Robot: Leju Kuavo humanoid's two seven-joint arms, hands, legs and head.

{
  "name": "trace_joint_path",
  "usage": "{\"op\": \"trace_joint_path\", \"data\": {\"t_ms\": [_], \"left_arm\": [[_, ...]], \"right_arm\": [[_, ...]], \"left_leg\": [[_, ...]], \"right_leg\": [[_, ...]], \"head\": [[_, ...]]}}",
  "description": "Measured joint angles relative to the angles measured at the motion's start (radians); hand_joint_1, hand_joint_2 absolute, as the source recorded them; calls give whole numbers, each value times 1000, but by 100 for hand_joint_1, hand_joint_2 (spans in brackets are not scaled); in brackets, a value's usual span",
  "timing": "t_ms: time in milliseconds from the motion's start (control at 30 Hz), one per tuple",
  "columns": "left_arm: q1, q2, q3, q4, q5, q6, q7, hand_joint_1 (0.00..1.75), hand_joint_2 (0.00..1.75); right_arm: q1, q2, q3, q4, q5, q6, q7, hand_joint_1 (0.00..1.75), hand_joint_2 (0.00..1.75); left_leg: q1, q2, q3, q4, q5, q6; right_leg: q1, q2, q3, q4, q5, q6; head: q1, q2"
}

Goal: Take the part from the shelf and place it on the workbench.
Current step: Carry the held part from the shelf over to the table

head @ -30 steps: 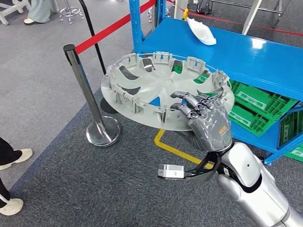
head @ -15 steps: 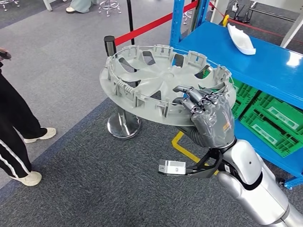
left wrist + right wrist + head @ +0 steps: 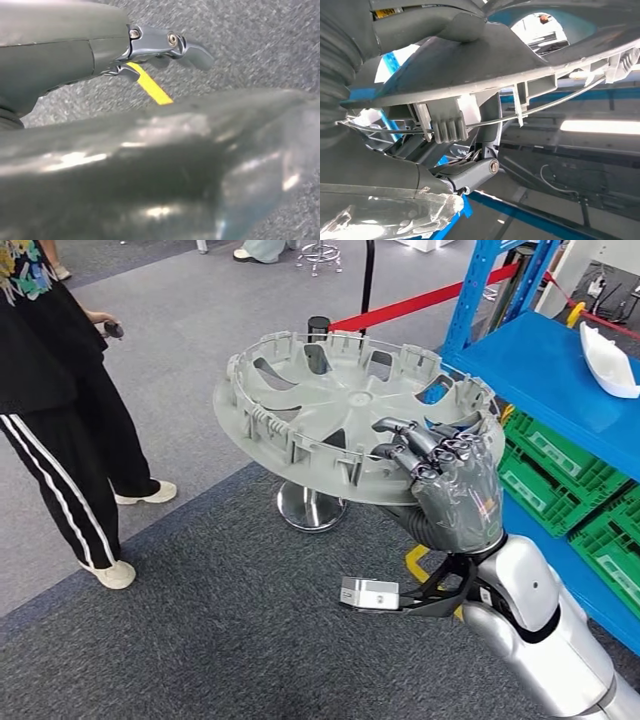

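The part is a large grey wheel cover, carried level and inner side up in front of me in the head view. My right hand grips its near right rim, fingers curled over the edge and palm underneath. In the right wrist view the cover's ribbed rim lies across the hand, and a dark finger hooks onto it. My left hand hangs over the grey carpet with its fingers held out and nothing in them.
A blue shelf stands at the right with a white part on top and green crates below. A chrome stanchion base with a red belt sits behind the cover. A person stands at the left. Yellow floor tape runs under my arm.
The camera has turned left: the shelf and stanchion slid right in the picture and a person came into view at the left. My right hand still holds the wheel cover the same way.
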Motion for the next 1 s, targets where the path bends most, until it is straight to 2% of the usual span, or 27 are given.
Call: {"op": "trace_joint_path", "data": {"t_ms": [33,67,100,167,200,233,267,300,367,400,433,467,500,533,600,667,700,733,767,800,833,867,900,933,967,1000], "left_arm": [[1,0,1,1,0,0,0,0,0],[2,1,2,1,0,0,0,0,0],[2,1,3,2,0,0,0,0,0],[0,2,4,3,0,-1,0,0,0],[0,2,4,3,-1,-3,0,0,0],[0,3,4,4,-2,-4,1,0,0],[0,3,4,4,-3,-6,1,0,0],[0,3,4,4,-4,-7,2,0,0],[-1,2,3,5,-5,-9,3,0,0],[-2,1,3,5,-6,-10,4,0,0],[-4,0,3,6,-7,-12,5,0,0],[-5,0,3,7,-7,-13,5,0,0],[-4,1,3,7,-8,-14,6,0,0],[-4,2,3,7,-7,-14,6,0,0],[-4,4,4,7,-7,-14,6,0,0],[-6,4,4,7,-7,-14,6,0,0],[-7,4,4,7,-7,-14,6,0,0],[-7,4,4,7,-7,-14,6,0,0],[-6,4,4,7,-7,-14,6,0,0],[-6,4,4,7,-7,-14,6,0,0],[-6,4,4,7,-8,-14,6,0,0],[-6,4,4,7,-8,-14,7,0,0],[-6,5,4,7,-8,-14,7,0,0],[-6,5,4,7,-8,-14,7,0,0],[-5,5,4,7,-8,-15,7,0,0],[-3,5,4,7,-8,-16,7,0,0]], "right_arm": [[-1,0,0,0,0,0,0,175,175],[-1,0,-1,-1,0,0,0,175,175],[-1,0,-2,-1,0,0,0,175,175],[0,0,-4,-2,1,0,2,175,175],[1,0,-5,-2,2,0,3,175,175],[2,0,-5,-2,3,1,3,175,175],[2,0,-5,-2,3,2,3,175,175],[2,0,-5,-2,3,3,3,175,175],[1,0,-5,-2,3,5,4,175,175],[0,-1,-5,-2,3,7,5,175,175],[-1,-1,-5,-2,3,9,6,175,175],[-2,-1,-5,-2,3,10,7,175,175],[-3,-1,-5,-2,3,11,8,175,175],[-4,-1,-5,-2,3,11,8,175,175],[-5,0,-5,-2,3,12,8,175,175],[-4,-1,-5,-2,3,12,9,175,175],[-3,-1,-5,-2,3,12,9,175,175],[-2,-1,-5,-2,3,12,9,175,175],[-2,-1,-5,-2,3,12,9,175,175],[-1,-1,-5,-2,3,12,9,175,175],[-1,-1,-5,-2,3,12,9,175,175],[-1,-1,-5,-2,3,12,9,175,175],[-2,-1,-5,-2,2,12,9,175,175],[-2,-1,-5,-2,2,13,9,175,175],[-2,-1,-5,-2,1,14,9,175,175],[-3,-1,-5,-2,0,16,10,175,175]], "left_leg": [[0,0,-3,1,0,-5],[-2,16,-12,15,-11,-10],[-4,45,-30,51,-34,-15],[-2,110,-92,180,-105,-26],[1,126,-123,244,-132,-32],[5,133,-140,281,-142,-37],[10,137,-140,281,-133,-43],[14,144,-117,241,-107,-48],[19,191,-42,106,-47,-58],[19,211,-15,56,-29,-55],[18,224,-2,29,-22,-48],[15,221,-3,24,-23,-36],[13,206,-6,24,-22,-24],[12,194,-7,24,-21,-15],[12,168,-8,22,-18,1],[12,142,-8,21,-18,11],[10,128,-8,21,-18,13],[8,113,-8,21,-18,14],[7,96,-7,21,-18,14],[6,80,-6,22,-18,14],[7,65,-5,22,-18,14],[7,51,-4,22,-18,11],[7,37,-7,24,-17,7],[8,25,-11,25,-14,1],[11,13,-16,24,-10,-6],[14,1,-20,22,-6,-14]], "right_leg": [[-2,-12,5,-6,5,-3],[-5,-25,10,-13,11,-5],[-9,-39,12,-20,16,-7],[-11,-68,12,-23,18,-8],[-12,-83,11,-23,18,-8],[-13,-99,11,-22,17,-6],[-16,-113,10,-21,15,-3],[-19,-127,11,-19,12,2],[-21,-151,10,-6,1,17],[-20,-162,9,2,-6,25],[-18,-172,10,7,-11,32],[-18,-182,11,8,-13,38],[-20,-193,16,5,-14,43],[-24,-191,18,5,-18,48],[-31,-145,-2,51,-52,55],[-33,-86,-66,183,-117,53],[-32,-75,-104,255,-143,52],[-31,-71,-134,305,-153,51],[-31,-69,-146,315,-142,48],[-31,-66,-138,283,-112,45],[-32,-55,-113,219,-70,43],[-35,-31,-82,147,-37,43],[-38,-8,-53,86,-15,43],[-39,10,-35,49,-6,44],[-38,18,-28,36,-7,44],[-36,9,-27,34,-7,42]], "head": [[-1,0],[-2,0],[-4,0],[-7,0],[-7,0],[-7,0],[-7,0],[-7,0],[-8,0],[-6,0],[-4,0],[-1,0],[3,0],[3,0],[6,0],[9,0],[10,0],[10,0],[10,0],[10,0],[10,0],[10,0],[10,0],[9,0],[9,0],[9,0]]}}
